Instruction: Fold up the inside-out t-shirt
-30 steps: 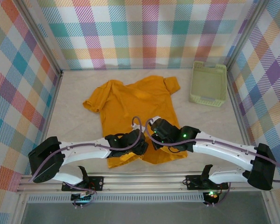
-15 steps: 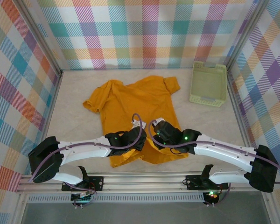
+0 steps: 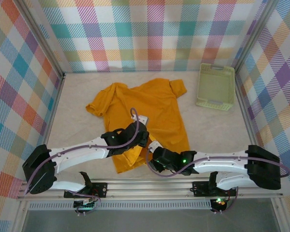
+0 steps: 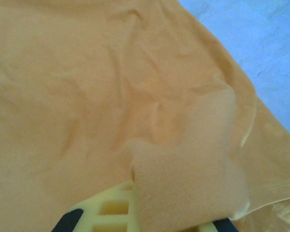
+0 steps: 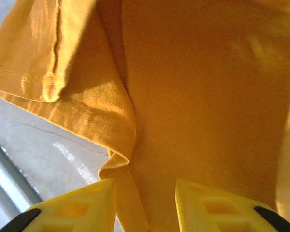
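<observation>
Mustard-yellow cotton t-shirt (image 3: 150,104) is being gripped for folding: left tool (image 3: 139,137) pinching cloth, right tool (image 5: 145,203) gaping astride hem (image 5: 87,116), needing closure.

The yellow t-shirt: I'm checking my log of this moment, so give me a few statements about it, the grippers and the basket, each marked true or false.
1. The t-shirt lies on the table, outside the basket. True.
2. The basket stands at the table's far left corner. False: it stands at the far right.
3. The right gripper is clamped shut. False: its fingers stand apart, with the shirt's hem running down between them.
4. The left gripper has a fold of the shirt bunched over its fingers. True.
</observation>
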You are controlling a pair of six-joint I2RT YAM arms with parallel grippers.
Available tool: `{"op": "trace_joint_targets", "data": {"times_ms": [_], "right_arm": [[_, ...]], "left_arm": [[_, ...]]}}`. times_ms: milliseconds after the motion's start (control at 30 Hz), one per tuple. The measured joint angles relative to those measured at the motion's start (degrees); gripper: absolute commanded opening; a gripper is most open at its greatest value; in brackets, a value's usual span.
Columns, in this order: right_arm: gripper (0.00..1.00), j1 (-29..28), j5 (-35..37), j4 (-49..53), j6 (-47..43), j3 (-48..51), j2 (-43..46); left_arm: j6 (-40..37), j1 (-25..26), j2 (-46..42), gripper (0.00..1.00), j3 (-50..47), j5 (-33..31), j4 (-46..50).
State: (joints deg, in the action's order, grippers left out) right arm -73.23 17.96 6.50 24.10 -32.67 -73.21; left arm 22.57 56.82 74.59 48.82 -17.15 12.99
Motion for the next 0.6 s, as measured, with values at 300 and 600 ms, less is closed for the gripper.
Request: {"op": "trace_joint_targets", "data": {"times_ms": [300,600], "right_arm": [[0.36,0.6,-2.7,-8.1,-3.8,-1.1,-10.6],[0.38,7.9,-4.5,-11.3,-6.0,-3.2,-13.9]], "left_arm": [[-1.0,-0.6,-2.8,0.08,1.8,1.6,1.2],[-1.7,-0.7,-5.4,0.08,2.5,3.5,3.3]]}}
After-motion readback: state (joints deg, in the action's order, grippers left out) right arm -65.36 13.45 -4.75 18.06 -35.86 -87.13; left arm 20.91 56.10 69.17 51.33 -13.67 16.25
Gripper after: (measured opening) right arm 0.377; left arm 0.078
